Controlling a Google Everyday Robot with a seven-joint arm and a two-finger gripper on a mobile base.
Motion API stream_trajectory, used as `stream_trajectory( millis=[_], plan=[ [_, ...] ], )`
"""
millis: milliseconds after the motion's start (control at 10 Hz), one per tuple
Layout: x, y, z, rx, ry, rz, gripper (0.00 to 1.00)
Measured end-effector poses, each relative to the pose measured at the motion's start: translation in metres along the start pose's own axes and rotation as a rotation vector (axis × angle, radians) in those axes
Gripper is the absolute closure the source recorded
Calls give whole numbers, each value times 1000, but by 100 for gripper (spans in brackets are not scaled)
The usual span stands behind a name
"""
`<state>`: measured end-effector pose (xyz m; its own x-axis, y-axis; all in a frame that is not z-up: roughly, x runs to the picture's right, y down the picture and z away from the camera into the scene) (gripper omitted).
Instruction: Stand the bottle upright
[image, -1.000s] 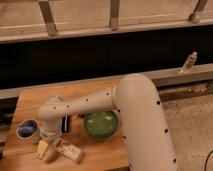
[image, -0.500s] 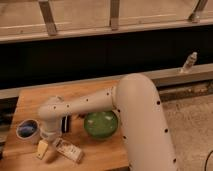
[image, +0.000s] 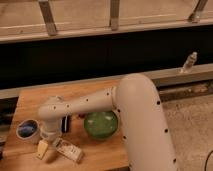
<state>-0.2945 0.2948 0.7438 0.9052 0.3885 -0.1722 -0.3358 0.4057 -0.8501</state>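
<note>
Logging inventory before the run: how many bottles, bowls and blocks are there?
Bottles: 2, cream-white plastic bottle lying down, clear slim bottle.
Bowls: 2, green round bowl, small blue round bowl.
Blocks: 2, black rectangular block, small pale-yellow block.
Total: 6.
Gripper, open, just left of the lying bottle.

a white robot arm (image: 132, 112) reaches down over a wooden table (image: 37, 100), its gripper (image: 44, 148) low at the near edge with jaws apart, just beside the bottle (image: 68, 150) lying flat near a green bowl (image: 100, 125).
</note>
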Motion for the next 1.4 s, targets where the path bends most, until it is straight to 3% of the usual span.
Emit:
stream_trajectory(
  millis=[1000, 1400],
  plan=[
    [0, 0, 0, -1, 1, 1, 22],
    [3, 0, -1, 14, 3, 3, 59]
  ],
)
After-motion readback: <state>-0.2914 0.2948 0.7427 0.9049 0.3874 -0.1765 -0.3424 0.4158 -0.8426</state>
